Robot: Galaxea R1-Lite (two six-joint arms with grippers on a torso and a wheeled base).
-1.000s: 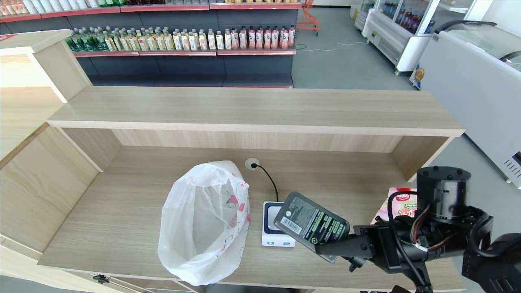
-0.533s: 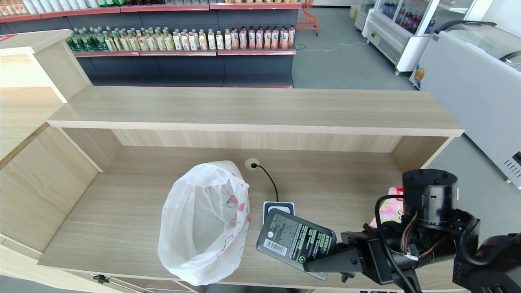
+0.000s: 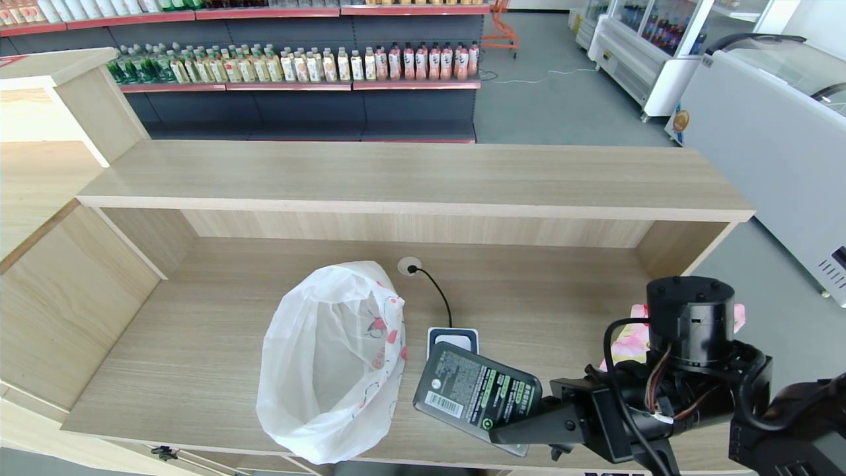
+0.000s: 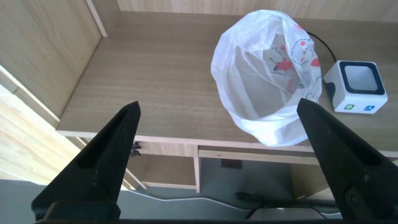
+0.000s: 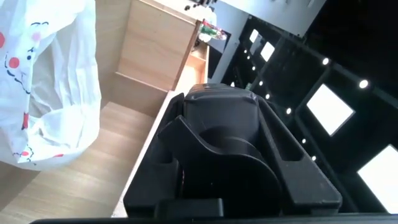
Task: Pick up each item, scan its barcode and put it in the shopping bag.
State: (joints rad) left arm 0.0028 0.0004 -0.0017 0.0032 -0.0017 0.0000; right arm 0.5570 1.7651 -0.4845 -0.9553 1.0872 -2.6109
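Note:
A dark flat pack [image 3: 474, 393] with a white barcode label facing up hangs above the counter, and my right gripper [image 3: 523, 424] is shut on its near right end. The pack covers most of the white barcode scanner [image 3: 452, 337], whose far edge shows behind it. In the right wrist view the pack [image 5: 221, 112] sits between dark fingers [image 5: 180, 140]. The white shopping bag [image 3: 330, 360] stands open just left of the scanner. My left gripper [image 4: 217, 112] is open and holds nothing, above the counter's near edge, with the bag [image 4: 267, 74] and scanner [image 4: 357, 87] beyond it.
A pink pack [image 3: 631, 334] lies on the counter at the right, partly behind my right arm. The scanner's black cable [image 3: 436, 291] runs to a hole in the counter [image 3: 198, 344]. Wooden walls enclose the counter at left, right and back.
My right gripper has carried the dark pack to the left and nearer, so it now covers more of the scanner. Most of that shift came in the first half second.

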